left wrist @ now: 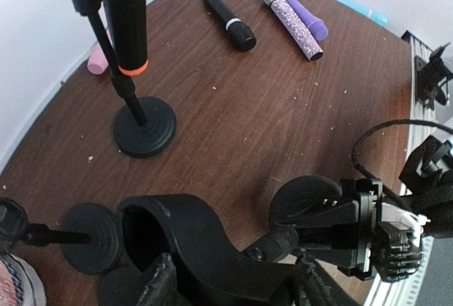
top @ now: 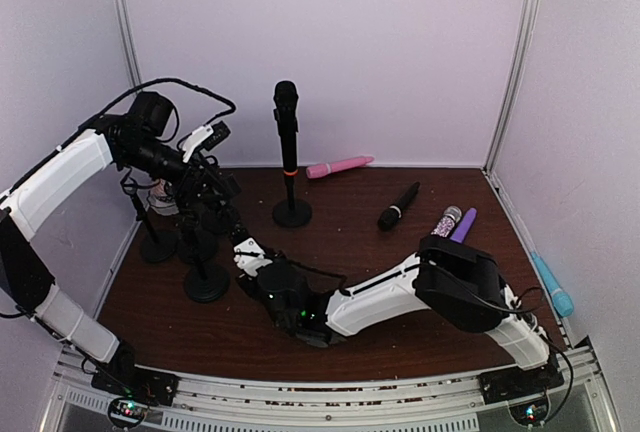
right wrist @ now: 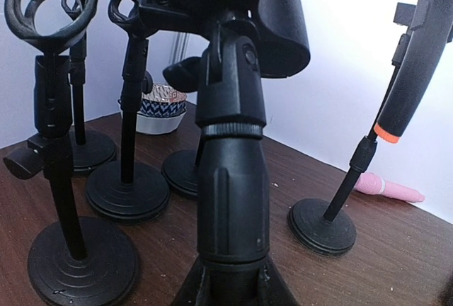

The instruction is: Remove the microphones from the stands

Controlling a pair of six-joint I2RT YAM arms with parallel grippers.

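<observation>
— When the bench [top: 180, 337] is inventoried, what is the count?
— Six microphones. One orange-ringed microphone [top: 287, 127] stands upright in its stand [top: 292, 214], back centre. Loose on the bench: pink microphone [top: 340, 166], short black microphone [top: 398, 206], glittered microphone [top: 446, 220], purple microphone [top: 464, 224]. Blue microphone [top: 552, 286] lies off the right edge. Five empty stands [right wrist: 62, 193].
— Position relative to each end effector?
— Right of the left end effector [left wrist: 233, 278], beyond the right end effector [right wrist: 232, 285], clear of both. Right pinches one empty stand [right wrist: 233, 178] by its stem. Left straddles a clip [left wrist: 177, 235]; grip indeterminate.

Tall black microphone on round-based stand [top: 287, 142]: left side crowded by empty black clip stands [top: 205, 277]; to its right, loose black handheld microphone [top: 398, 206]; in front, bare brown wooden tabletop [top: 350, 237], passable.
</observation>
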